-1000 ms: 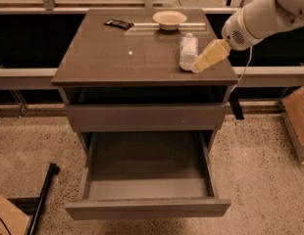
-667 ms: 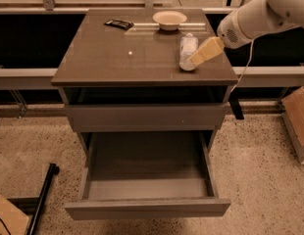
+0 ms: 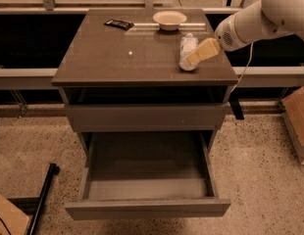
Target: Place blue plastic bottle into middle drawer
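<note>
Blue plastic bottle [image 3: 187, 43]: on counter [image 3: 117, 58], below and left of end effector [image 3: 193, 58].
Grip: cannot tell.
Middle drawer [image 3: 147, 208]: open.

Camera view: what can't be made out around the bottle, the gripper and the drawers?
- blue plastic bottle: right side covered by the gripper, which is above it on the right of the cabinet top; grasp unclear.
- middle drawer: front strip of floor hidden behind its own front.
- upper drawer: closed, interior hidden.
- dark flat item, back left: too small to identify.
</note>
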